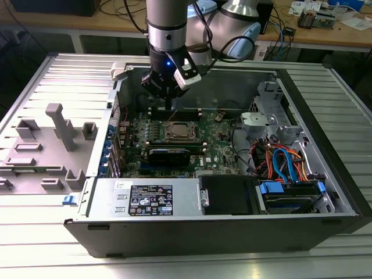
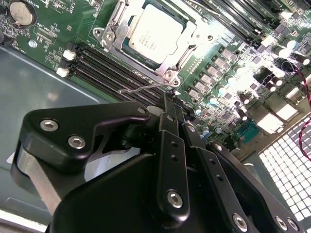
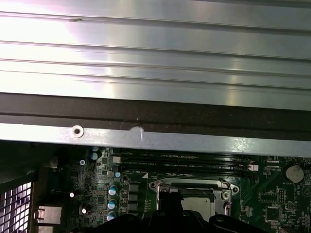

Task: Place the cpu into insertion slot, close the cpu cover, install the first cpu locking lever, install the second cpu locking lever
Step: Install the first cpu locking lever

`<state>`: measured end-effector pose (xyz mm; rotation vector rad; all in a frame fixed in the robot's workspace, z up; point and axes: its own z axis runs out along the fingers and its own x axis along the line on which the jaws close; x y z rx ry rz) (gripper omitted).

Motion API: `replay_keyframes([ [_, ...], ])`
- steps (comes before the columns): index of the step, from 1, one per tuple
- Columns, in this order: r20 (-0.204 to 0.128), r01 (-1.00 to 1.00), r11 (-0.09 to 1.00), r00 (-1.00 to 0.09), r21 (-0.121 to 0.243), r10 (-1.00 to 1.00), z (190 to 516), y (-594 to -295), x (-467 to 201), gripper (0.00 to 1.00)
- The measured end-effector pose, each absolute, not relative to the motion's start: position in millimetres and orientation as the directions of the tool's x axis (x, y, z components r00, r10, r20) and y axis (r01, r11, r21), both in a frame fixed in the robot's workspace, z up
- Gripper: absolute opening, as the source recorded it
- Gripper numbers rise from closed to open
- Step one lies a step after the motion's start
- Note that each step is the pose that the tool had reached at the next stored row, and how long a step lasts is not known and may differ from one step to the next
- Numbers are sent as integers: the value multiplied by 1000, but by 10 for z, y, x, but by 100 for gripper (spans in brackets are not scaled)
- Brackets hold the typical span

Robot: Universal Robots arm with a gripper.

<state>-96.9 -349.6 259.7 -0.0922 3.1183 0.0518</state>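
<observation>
You see a green motherboard (image 1: 216,152), dull silver-grey cpu (image 2: 150,38), silver cpu cover (image 2: 171,73), black gripper (image 2: 170,103), blue and orange cables (image 1: 283,162).

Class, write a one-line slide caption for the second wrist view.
Closed gripper poised beside a wire locking lever, with the cpu seated under the cpu cover.

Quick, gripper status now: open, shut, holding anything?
Gripper: fingers together, shut, nothing held; tips at the thin wire lever beside the chip socket.
</observation>
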Motion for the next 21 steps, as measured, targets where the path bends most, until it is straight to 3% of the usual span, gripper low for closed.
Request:
replay_keyframes([
  [21,-22,-59,998,-998,32,-59,2441,-3407,-857,11],
])
